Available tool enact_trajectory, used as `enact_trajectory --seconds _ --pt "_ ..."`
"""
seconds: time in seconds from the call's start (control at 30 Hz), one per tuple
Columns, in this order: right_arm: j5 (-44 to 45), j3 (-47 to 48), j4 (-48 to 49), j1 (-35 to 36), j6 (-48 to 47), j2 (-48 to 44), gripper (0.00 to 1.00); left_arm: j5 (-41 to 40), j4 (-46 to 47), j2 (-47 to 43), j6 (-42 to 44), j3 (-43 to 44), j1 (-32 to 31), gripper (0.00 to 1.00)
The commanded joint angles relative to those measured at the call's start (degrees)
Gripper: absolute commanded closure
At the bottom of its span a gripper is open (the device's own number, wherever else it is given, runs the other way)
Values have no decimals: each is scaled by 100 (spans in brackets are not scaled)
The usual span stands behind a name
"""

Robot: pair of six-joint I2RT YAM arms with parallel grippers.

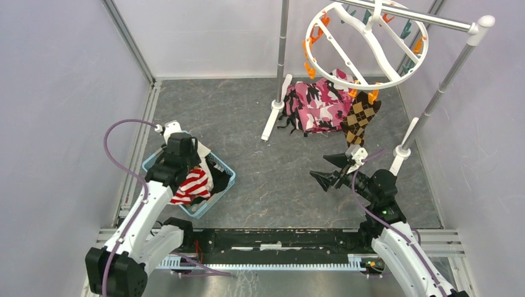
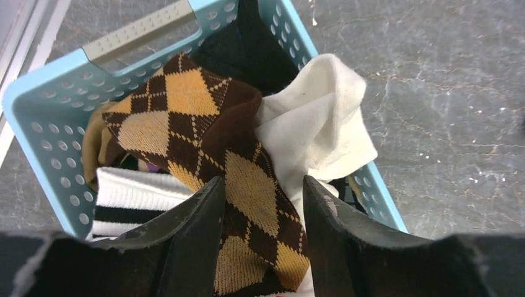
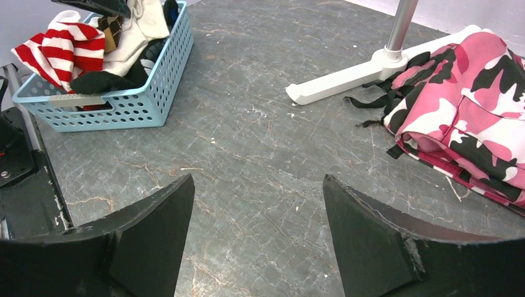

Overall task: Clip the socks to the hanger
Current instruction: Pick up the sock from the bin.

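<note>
Down in the blue basket [image 2: 43, 105] at the left of the table, a brown-and-gold argyle sock [image 2: 186, 117] lies on top of the pile. Its lower length runs straight between the fingers of the left gripper [image 2: 263, 192], which are closing on it from both sides but have not clamped it yet. Before lifting, it is worth judging whether only this one sock is caught. A white sock [image 2: 322, 117] touches it on the right and a white one with dark stripes [image 2: 130, 198] lies just under it, so a slow, straight rise should let the neighbours slide off. The red-and-white sock [image 1: 192, 184] draped over the near rim could also snag. The fingers sit partway along the sock, so a free end will probably dangle, and that end is the part to offer to a clip. The hanger [image 1: 365, 46] hangs well apart at the far right on the silver rail [image 1: 433, 18], with another argyle sock [image 1: 361, 117] already hanging from its rim above the pink camouflage cloth [image 1: 316, 105]. The right gripper [image 3: 257, 182] hovers over bare table with its fingers spread and nothing between them, well placed to take the loose end or press an orange clothespin [image 1: 308, 46] open.
</note>
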Motion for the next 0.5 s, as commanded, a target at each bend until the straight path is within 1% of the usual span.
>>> enact_trajectory --seconds 0.0,0.07,0.17,0.3,0.37,0.4,0.43,0.47 --pt "28 -55 251 43 -27 49 18 -44 231 89 -288 -62 38 49" --pt "43 -38 255 37 -42 84 18 -56 260 133 -269 -93 38 58" --pt "84 -24 233 40 -55 98 18 -88 185 232 -267 -90 34 67" --pt "106 -16 218 40 -65 151 18 -157 51 125 -264 41 33 75" --pt "114 -7 210 38 -73 168 18 -176 30 -46 -212 80 33 81" --pt "118 6 188 40 -85 178 18 -197 3 -94 -183 103 36 81" --pt "123 11 182 36 -82 194 18 -200 -31 -156 -144 124 34 79" --pt "123 12 178 38 -86 199 18 -214 -97 -177 -124 153 38 74"
